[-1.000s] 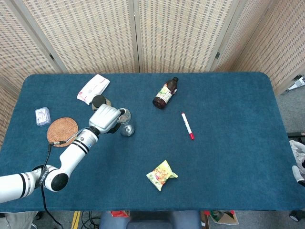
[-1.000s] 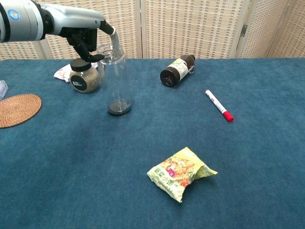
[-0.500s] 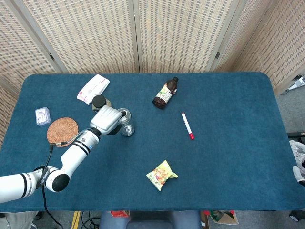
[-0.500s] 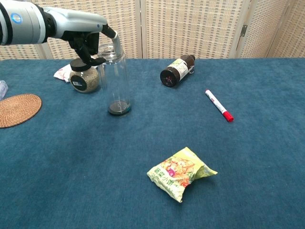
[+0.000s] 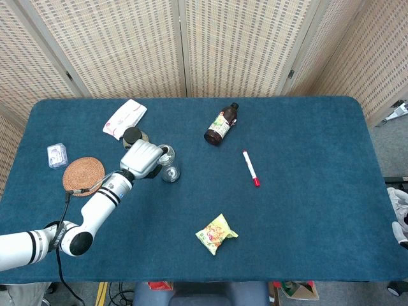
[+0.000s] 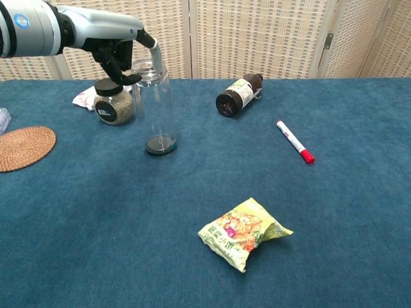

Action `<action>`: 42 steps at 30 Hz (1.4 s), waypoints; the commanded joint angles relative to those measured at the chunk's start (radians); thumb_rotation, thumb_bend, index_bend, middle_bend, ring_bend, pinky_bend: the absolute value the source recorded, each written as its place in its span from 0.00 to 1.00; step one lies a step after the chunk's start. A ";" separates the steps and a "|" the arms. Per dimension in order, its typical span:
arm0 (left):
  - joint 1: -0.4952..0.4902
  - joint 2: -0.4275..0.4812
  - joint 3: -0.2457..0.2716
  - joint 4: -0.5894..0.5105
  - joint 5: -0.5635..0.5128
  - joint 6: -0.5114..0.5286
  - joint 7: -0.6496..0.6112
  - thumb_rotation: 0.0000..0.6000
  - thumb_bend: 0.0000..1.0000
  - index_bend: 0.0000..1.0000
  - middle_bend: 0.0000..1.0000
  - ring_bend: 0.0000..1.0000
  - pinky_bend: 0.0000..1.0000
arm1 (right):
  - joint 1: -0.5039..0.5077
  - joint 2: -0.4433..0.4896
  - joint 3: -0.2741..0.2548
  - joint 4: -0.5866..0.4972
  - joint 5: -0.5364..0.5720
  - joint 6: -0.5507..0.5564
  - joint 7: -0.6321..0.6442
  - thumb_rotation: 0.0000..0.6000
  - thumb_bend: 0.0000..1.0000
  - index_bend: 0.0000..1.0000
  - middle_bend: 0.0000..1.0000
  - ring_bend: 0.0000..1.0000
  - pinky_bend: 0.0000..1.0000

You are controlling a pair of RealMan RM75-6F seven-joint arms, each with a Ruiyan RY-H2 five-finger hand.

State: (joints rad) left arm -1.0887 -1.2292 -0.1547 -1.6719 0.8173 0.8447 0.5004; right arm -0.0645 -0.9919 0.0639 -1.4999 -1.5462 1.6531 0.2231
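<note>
Left hand [image 6: 119, 48] sat right over the clear bottle [image 6: 154, 106], fingers curled at its rim, touching but not clearly gripping. Bottle stood upright, long axis vertical, directly below. Right hand nowhere in view.

Left arm [image 5: 95, 210]: glossy white/silver tubular links w/ black bands at the joints, round black joint cap near the elbow, thin black cable running alongside the lower link. Wrist has narrow black stripes. Left hand [image 5: 141, 159]: silver-grey shell on the back, black fingers [image 6: 114, 63] underneath, one pale grey. Chest view shows small blue round logo on the forearm.
</note>
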 commanded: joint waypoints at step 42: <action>0.023 0.047 -0.007 -0.059 -0.026 0.069 -0.008 1.00 0.48 0.32 1.00 0.98 1.00 | -0.007 0.000 0.000 0.003 -0.003 0.010 0.007 1.00 0.37 0.24 0.34 0.13 0.21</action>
State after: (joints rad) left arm -1.0794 -1.1950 -0.1555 -1.7151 0.7792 0.8985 0.5089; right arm -0.0715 -0.9917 0.0644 -1.4973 -1.5491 1.6628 0.2296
